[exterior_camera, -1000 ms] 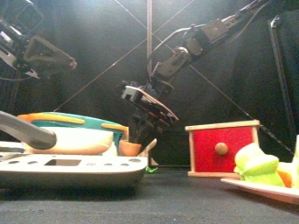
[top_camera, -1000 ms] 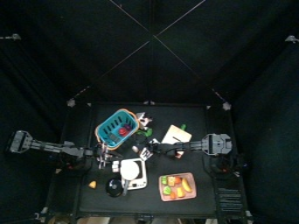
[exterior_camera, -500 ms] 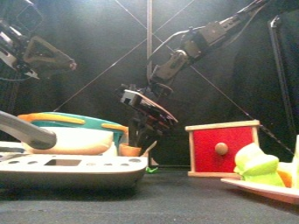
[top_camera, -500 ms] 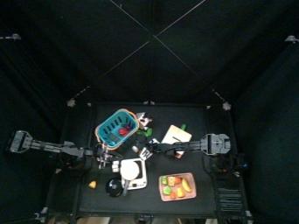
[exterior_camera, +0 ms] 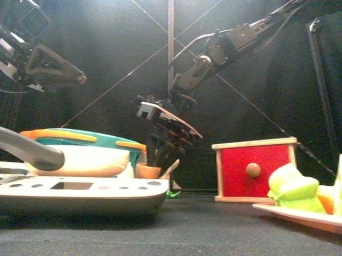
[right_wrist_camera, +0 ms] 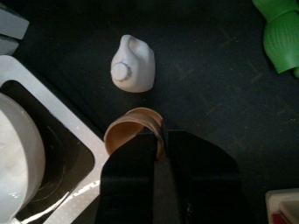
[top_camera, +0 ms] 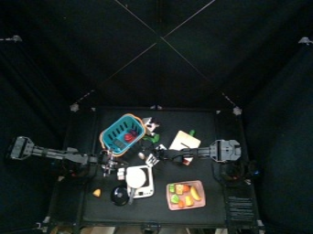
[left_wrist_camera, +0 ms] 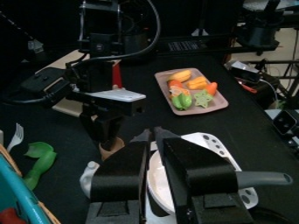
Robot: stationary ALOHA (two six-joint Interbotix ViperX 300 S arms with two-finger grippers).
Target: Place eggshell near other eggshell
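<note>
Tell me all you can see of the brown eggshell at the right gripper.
The brown eggshell is a tan half shell, smooth and thin-walled by its look, its hollow side facing the right wrist camera. It sits at the tips of the right gripper, one jaw over its rim; whether it rests on the black table or hangs cannot be told. A white toy jug lies close by, apart from it. The edge of the white toy stove lies beside it.
</note>
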